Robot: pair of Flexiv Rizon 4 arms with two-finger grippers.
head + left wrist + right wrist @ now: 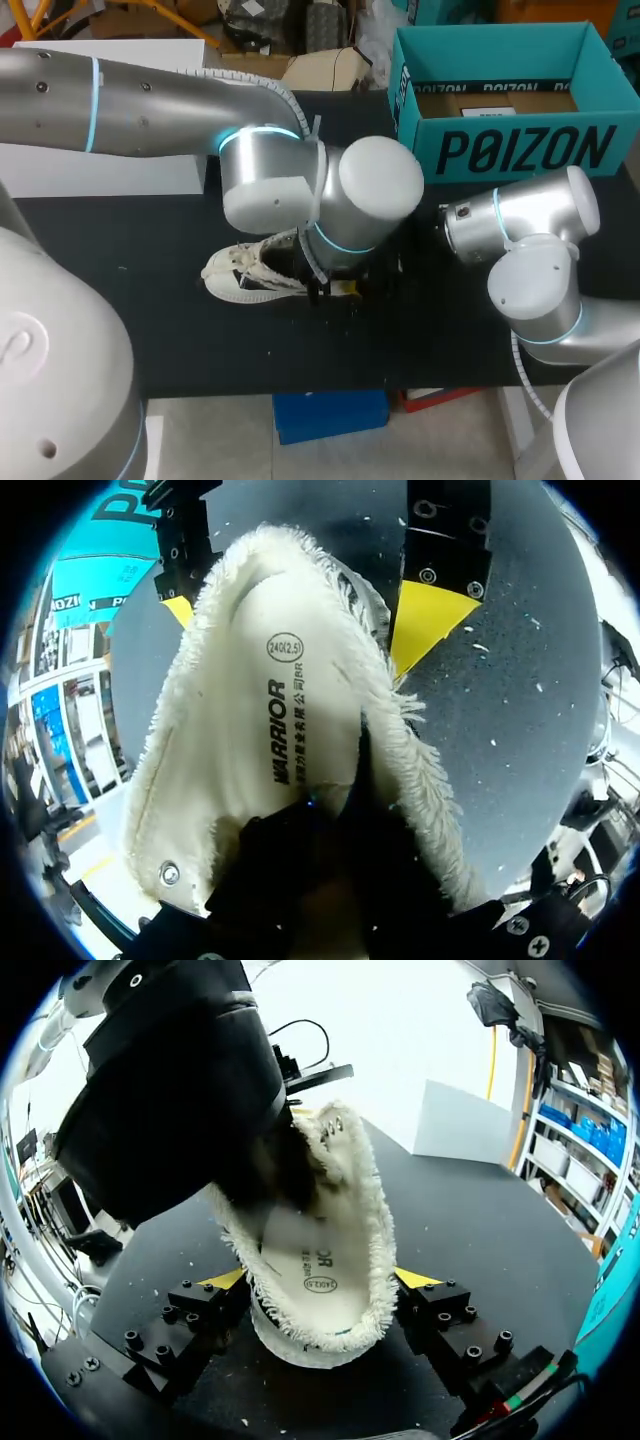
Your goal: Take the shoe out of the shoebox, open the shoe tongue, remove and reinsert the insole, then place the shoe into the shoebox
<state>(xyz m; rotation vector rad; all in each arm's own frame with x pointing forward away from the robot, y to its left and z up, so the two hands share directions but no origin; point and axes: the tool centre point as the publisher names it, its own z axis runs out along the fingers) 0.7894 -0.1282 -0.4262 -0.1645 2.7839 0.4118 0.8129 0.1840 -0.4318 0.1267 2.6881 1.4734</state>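
On the table (150,330) beside the shoebox (500,150), the right gripper (320,1278) clamped the shoe (240,275) at its heel, fingers wide, while the left gripper (325,820), nearly closed, reached in towards the fleecy insole (280,710), which needed guiding straight along the shoe, untwisted.

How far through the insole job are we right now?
Done: the shoe is out of the shoebox, on the table. In hand: the right gripper clamps the shoe, the left gripper reaches in towards the insole, lying flat inside; yet to come out or already back in, cannot tell. Left: seat the insole, box the shoe.
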